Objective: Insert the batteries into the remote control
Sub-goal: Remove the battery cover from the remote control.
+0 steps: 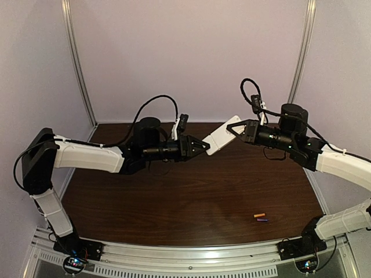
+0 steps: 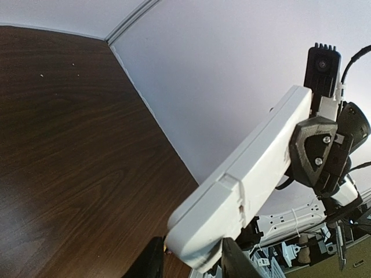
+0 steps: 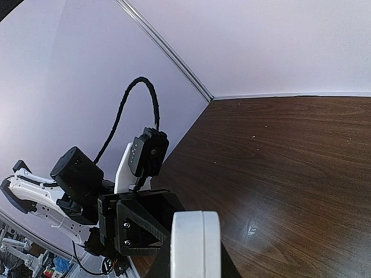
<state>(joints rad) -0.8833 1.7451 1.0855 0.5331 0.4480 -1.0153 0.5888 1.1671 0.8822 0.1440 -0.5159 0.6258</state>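
Two pincers are at the remote control [image 1: 223,136], held in the air off the tabletop [image 1: 174,197]: the left pincer [image 1: 204,146] is open at the remote's lower left end and the right pincer [image 1: 240,130] is clamped on its upper right end. The orange battery [image 1: 259,215] and purple battery [image 1: 262,220] lie side by side on the tabletop, well below and right of the remote. This is probably a regrasp or cover-opening step. One pincer should hold firm while the other works, with no opposing twist, and the seam [image 2: 235,191] near the remote's left end should be left unblocked.
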